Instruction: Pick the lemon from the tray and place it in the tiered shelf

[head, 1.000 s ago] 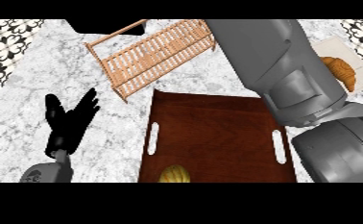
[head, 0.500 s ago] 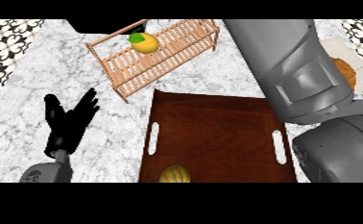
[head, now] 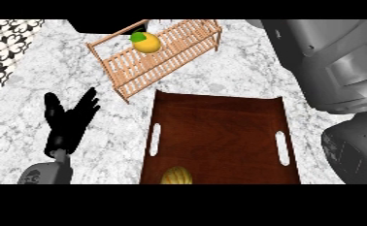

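The lemon (head: 146, 43), yellow with a green leaf at its top, lies on the slatted top of the wooden tiered shelf (head: 183, 49) at the back of the counter. No hand touches it. The dark brown tray (head: 215, 133) with white handle slots lies in front of the shelf. My left hand (head: 68, 121) rests open at the lower left, fingers up, apart from the tray. My right forearm (head: 323, 60) fills the right side as a large grey mass, and its hand is outside the view.
A ribbed yellow-brown item (head: 175, 175) sits at the tray's near edge. A black object (head: 108, 25) stands behind the shelf's left end. Patterned tiles (head: 14, 36) border the marble counter (head: 237, 74) at the far left.
My right arm has drawn away to the right, uncovering the shelf; the lemon now lies on the shelf's top. The left hand has not moved.
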Controlling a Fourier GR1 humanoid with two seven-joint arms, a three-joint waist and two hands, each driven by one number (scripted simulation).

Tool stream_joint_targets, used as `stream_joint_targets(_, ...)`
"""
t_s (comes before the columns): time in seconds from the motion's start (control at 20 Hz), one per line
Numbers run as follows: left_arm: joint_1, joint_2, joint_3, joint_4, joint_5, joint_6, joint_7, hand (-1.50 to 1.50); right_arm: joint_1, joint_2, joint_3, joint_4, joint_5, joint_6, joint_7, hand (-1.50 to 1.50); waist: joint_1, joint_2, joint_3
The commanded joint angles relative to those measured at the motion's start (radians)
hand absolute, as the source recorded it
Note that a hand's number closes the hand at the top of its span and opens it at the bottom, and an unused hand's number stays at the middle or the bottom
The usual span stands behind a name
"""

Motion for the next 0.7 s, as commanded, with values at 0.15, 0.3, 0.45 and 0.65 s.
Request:
stream_joint_targets(0.15,0.007,0.016,0.009,0.016,-0.003,-0.015,-0.025,0.00,0.035,-0.165,-0.064,0.020,-0.029,-0.070,0.032,-1.50,0.000,0.003,0.000)
stream_joint_targets(0.3,0.003,0.010,0.024,0.026,0.012,-0.012,-0.018,0.00,0.073,-0.220,-0.095,0.029,-0.057,-0.044,0.024,-1.50,-0.004,0.002,0.001)
stream_joint_targets(0.45,0.031,-0.029,-0.012,-0.001,-0.009,0.009,-0.024,0.00,0.108,-0.295,-0.137,0.033,-0.107,0.069,0.012,-1.50,-0.004,0.001,0.002)
stream_joint_targets(0.65,-0.028,-0.041,-0.020,0.046,-0.030,0.024,-0.036,0.00,0.133,-0.390,-0.131,0.070,-0.098,0.189,-0.003,-1.50,0.008,0.014,0.001)
